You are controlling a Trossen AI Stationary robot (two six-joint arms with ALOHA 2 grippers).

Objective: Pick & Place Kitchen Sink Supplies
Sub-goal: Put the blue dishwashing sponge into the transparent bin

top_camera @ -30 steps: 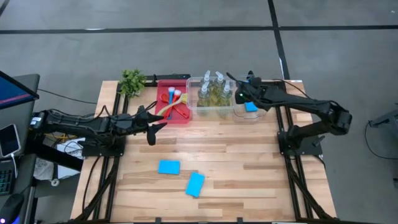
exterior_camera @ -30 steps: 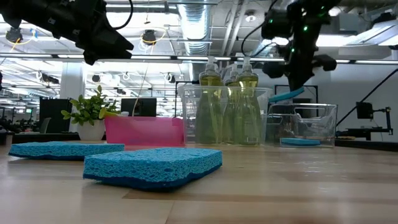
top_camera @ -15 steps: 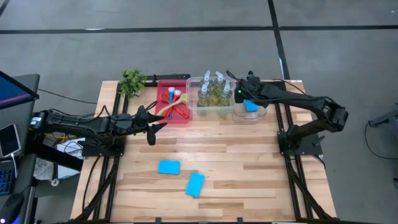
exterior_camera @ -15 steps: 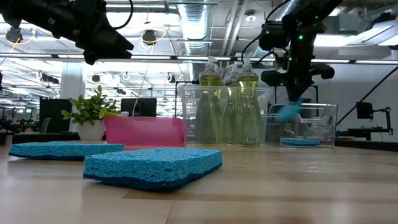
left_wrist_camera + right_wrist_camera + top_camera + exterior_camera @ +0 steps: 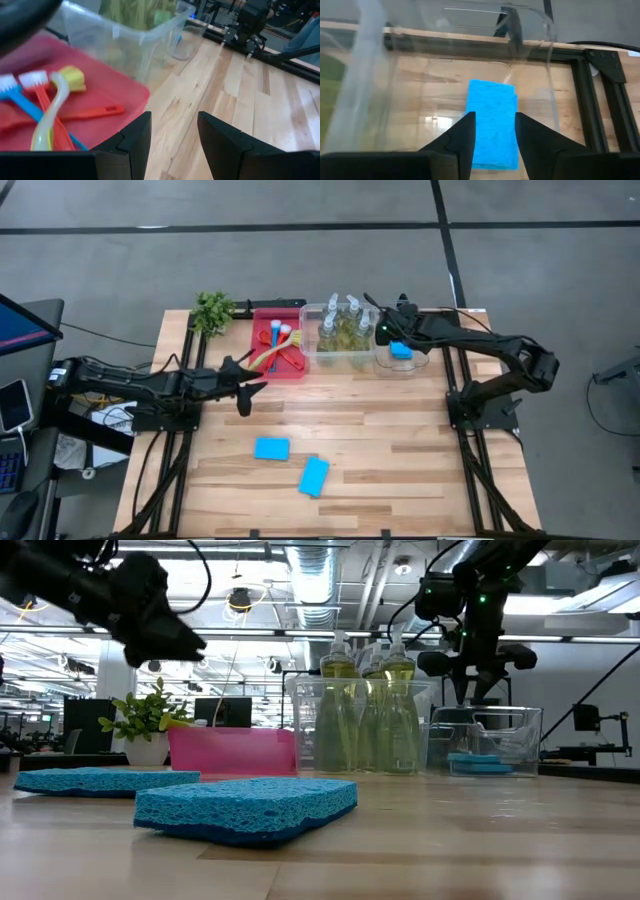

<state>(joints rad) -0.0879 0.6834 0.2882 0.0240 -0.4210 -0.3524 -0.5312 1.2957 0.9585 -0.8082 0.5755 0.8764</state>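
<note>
Sponges [image 5: 492, 122] stacked inside bin [image 5: 540, 75] walls.

Bright, even light falls from ceiling lamps [image 5: 240, 600] that glare in the low view, shadows on the table [image 5: 400, 440] are soft and faint, the left wrist view is fairly sharp, and the near sponge [image 5: 245, 808] looks slightly unsharp.
</note>
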